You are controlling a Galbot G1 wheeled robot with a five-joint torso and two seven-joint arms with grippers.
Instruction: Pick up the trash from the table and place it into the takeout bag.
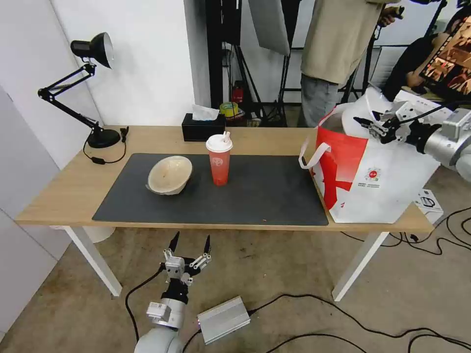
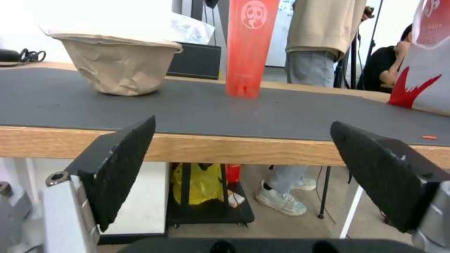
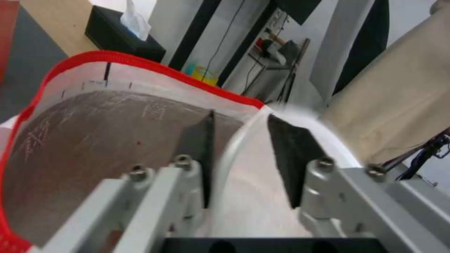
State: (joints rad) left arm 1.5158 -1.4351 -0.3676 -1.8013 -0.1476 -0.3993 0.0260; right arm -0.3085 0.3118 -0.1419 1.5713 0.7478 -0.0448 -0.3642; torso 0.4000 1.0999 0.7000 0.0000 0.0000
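Trash on the takeout bag's [image 1: 387, 191] left: paper-pulp bowl [image 1: 170, 175] and red cup [image 1: 219, 160] (2 items) on the table's [image 1: 64, 189] mat. Right gripper [image 1: 367, 123] releases a white bowl [image 3: 244, 182] over the bag's mouth. Left gripper [image 1: 190, 243] hangs wide open, empty, below the table edge.

Readable marks, as I see them from my station:

1. Red drink cup [image 2: 248, 45]: a white round panda-face logo near its top in my left wrist view; a pale mark on its side in the head view, too small to read.
2. Takeout bag [image 1: 387, 181]: a small round red logo with lines of tiny print beneath, illegible to me.

I can make out no words or numbers anywhere.
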